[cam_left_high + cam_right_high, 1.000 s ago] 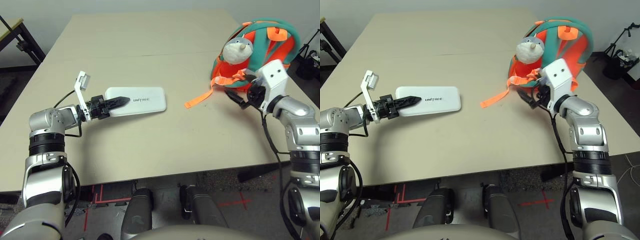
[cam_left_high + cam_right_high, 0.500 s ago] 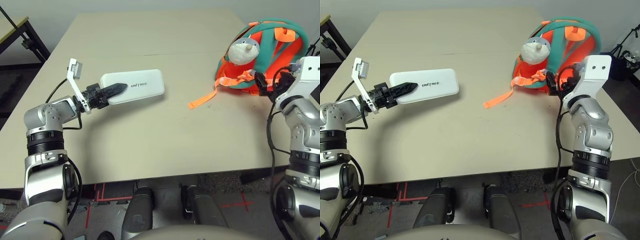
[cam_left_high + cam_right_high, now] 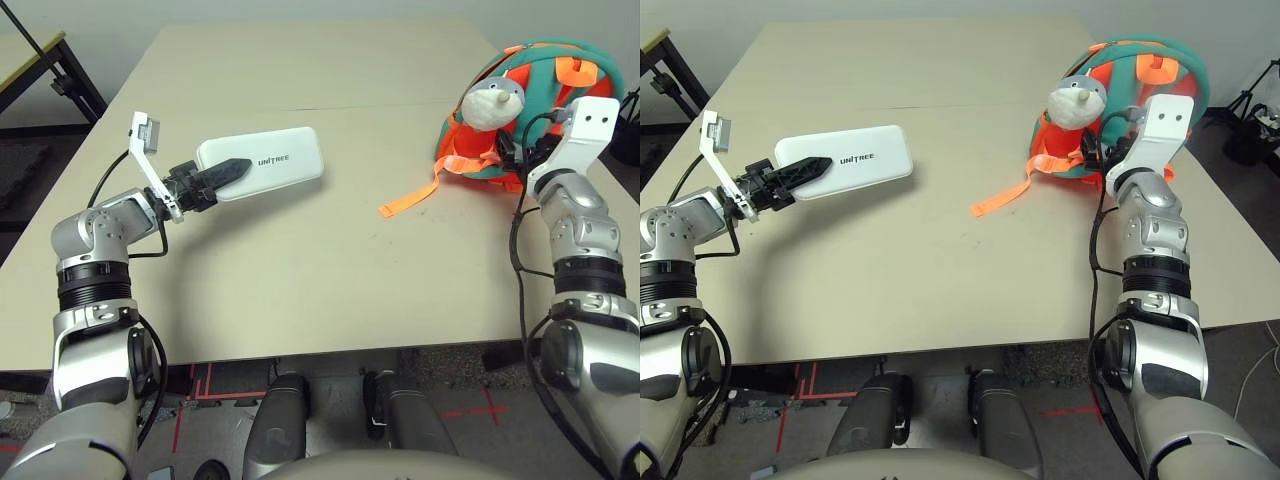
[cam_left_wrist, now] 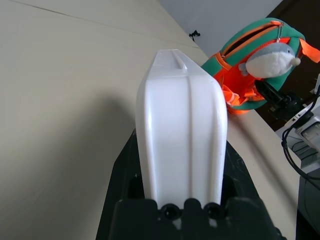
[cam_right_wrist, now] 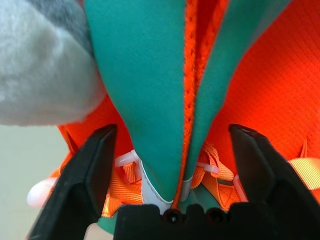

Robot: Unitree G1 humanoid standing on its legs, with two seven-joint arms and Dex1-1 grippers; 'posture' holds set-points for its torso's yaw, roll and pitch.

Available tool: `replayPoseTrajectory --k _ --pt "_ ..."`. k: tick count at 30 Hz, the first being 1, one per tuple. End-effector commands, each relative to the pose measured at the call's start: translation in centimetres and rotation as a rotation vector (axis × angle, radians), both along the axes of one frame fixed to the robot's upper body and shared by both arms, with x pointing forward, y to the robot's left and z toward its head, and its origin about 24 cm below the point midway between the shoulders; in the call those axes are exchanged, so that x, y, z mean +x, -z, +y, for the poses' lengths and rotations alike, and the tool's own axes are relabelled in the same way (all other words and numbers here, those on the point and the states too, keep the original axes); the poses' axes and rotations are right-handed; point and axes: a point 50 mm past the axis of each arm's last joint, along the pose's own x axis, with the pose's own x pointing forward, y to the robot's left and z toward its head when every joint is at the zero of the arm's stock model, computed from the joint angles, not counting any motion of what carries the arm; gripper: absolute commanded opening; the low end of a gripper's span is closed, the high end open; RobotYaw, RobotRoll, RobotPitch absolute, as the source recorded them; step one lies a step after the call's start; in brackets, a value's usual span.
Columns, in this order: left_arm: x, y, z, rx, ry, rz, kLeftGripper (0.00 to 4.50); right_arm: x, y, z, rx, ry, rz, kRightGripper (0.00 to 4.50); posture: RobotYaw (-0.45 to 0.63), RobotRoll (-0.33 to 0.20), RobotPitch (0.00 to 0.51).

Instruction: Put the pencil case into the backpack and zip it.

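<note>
While the left gripper [image 3: 228, 170] clamped one end of the white pencil case [image 3: 268, 164], holding it at about ten o'clock on the table [image 3: 300, 270], the right gripper [image 5: 172, 165] stood spread around a teal strap [image 5: 150, 75] of the backpack [image 3: 540, 100] at two o'clock.

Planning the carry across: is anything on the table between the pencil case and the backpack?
Nothing solid. The left gripper holds the pencil case; bare table runs to the backpack. Just its loose orange strap trails toward the case. The right gripper straddles a teal strap.
</note>
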Motion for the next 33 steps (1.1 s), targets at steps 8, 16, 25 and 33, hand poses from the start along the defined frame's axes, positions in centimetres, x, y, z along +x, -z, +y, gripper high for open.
replayPoseTrajectory --k 8,16,25,33 --pt "1.0 -1.0 -0.4 -0.006 -0.01 -0.057 1.33 -0.2 -1.2 0.2 -0.028 -0.068 -0.056 0.46 0.14 0.0 0.083" --pt "1.8 -1.3 -0.8 0.002 -0.008 -0.078 1.33 -1.3 -4.1 2.8 -0.057 -0.288 -0.185 0.12 0.12 0.0 0.089" --pt "2.4 -1.5 -1.3 0.004 0.011 -0.086 1.32 -3.7 -7.5 6.1 -0.101 -0.479 -0.278 0.12 0.11 0.0 0.099" --pt "2.6 -1.8 -1.2 0.019 0.018 -0.093 1.31 -6.1 -9.4 8.1 -0.114 -0.641 -0.296 0.12 0.1 0.0 0.096"
